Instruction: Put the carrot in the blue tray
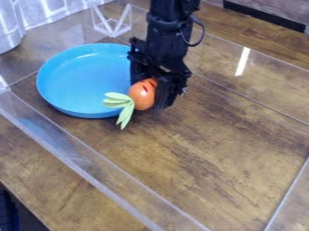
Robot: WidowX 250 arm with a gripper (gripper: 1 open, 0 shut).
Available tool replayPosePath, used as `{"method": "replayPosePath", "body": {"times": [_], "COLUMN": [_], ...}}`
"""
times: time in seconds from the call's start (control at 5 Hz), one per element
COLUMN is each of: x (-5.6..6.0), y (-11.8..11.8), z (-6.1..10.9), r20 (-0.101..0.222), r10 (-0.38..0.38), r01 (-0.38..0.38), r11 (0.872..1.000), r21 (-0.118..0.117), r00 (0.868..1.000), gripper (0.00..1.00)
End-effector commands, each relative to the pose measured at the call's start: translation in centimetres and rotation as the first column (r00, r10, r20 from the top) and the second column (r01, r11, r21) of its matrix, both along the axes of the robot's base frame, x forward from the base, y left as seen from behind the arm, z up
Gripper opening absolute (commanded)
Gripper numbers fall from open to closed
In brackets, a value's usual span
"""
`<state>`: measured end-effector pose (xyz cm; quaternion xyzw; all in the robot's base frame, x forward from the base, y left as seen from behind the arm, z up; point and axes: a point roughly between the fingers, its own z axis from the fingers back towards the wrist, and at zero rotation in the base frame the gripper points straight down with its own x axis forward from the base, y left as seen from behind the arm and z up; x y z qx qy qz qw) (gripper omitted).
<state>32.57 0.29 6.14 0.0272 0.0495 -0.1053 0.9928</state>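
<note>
And here at the middle of the picture, a little above centre, the black claw [152,83] is clamped on the carrot [144,94], its orange body bright against all that dark metal! The pale green leaves [123,106] poke out toward seven o'clock, and the body sits right by the blue tray [87,79], overlapping its four o'clock rim from where we're watching. The tray itself spreads out toward ten o'clock, resting on the brown wooden counter [211,144]. Look at the surroundings now: a clear strip [90,162] cuts along the counter, running from nine o'clock down toward six, passing just outside the tray's lower-left side. Up toward eleven o'clock, beyond the tray, there's a small whitish object [112,18], and farther out at the ten-to-eleven corner, something pale and translucent [27,20]. A bright streak [241,63] shows on the wood toward two o'clock. What's getting in the way of our view? The arm [172,20], coming down from twelve o'clock, its upper part cut off by the picture's edge! The claw covers the carrot's right side and part of the tray's rim, and the fingertips blur into one dark mass. Whether the carrot touches the rim, I can't tell. Down at seven o'clock, a dark shape [14,212] is cropped, too murky to name.
</note>
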Motion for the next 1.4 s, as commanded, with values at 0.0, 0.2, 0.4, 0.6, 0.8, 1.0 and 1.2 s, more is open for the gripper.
{"method": "replayPosePath", "body": {"times": [0.0,0.2,0.4,0.6,0.8,1.0,1.2], "x": [0.0,-0.5,-0.9,-1.0,-1.1,-1.2,-1.2], "y": [0.5,0.3,0.1,-0.1,-0.3,-0.5,-0.6], "z": [2.8,2.7,2.5,2.5,2.6,2.8,3.1], "r20": [0.082,0.076,0.071,0.074,0.075,0.077,0.078], "r10": [0.026,0.03,0.034,0.041,0.046,0.049,0.052], "r01": [-0.025,-0.029,-0.032,-0.038,-0.042,-0.045,-0.047], "r11": [1.0,0.999,0.999,0.999,0.998,0.997,0.997], "r21": [-0.013,-0.019,-0.028,-0.037,-0.048,-0.058,-0.066], "r00": [0.996,0.997,0.997,0.996,0.996,0.996,0.996], "gripper": [0.0,0.0,0.0,0.0,0.0,0.0,0.0]}}
